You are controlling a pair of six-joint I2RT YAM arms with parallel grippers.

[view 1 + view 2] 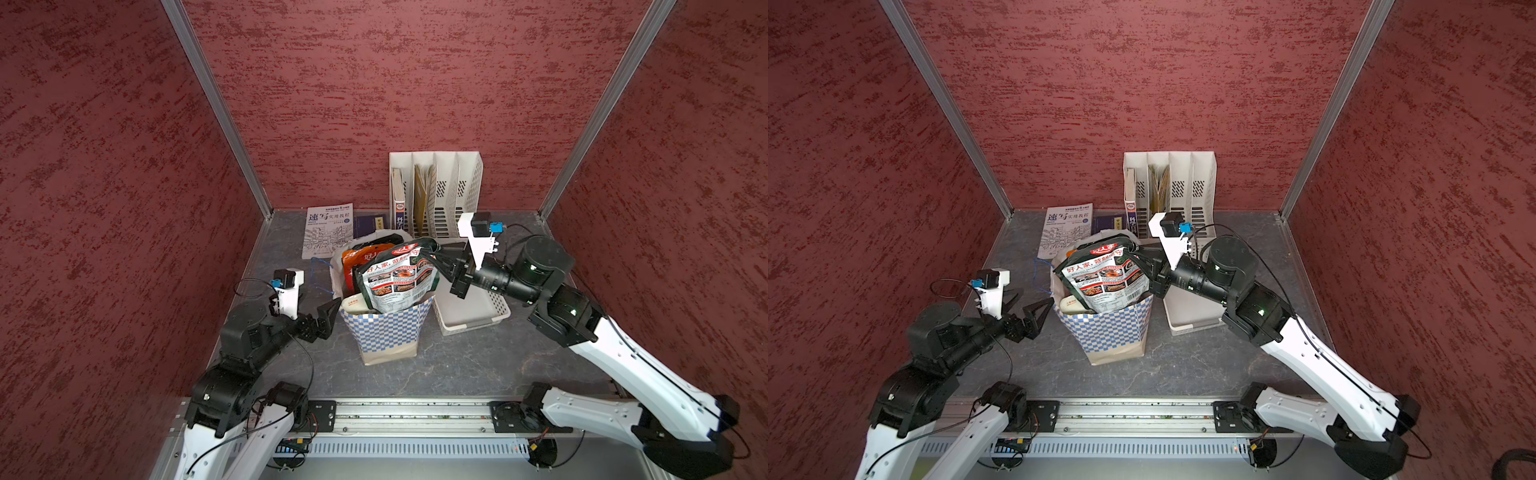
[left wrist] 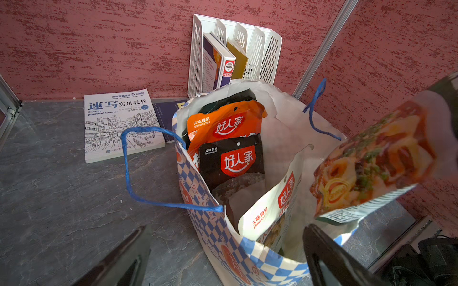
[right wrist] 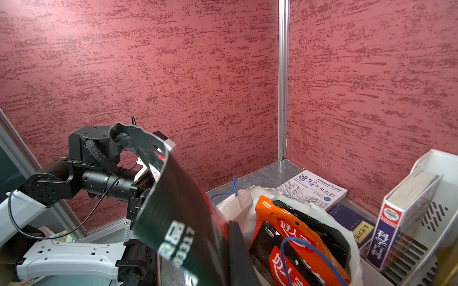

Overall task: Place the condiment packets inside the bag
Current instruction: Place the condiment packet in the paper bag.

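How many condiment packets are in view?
5: green-edged packet held at the mouth of the bag by the right gripper; inside the bag, orange packet, black packet, dark packet behind them, white packet. More may be hidden.

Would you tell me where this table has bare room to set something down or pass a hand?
Bare table lies in front, between the bag and the front rail, and at the left, between the sketch book and the left gripper. Crowded: the bag mouth, where the right gripper holds a packet, and the back right, with file holder and basket.
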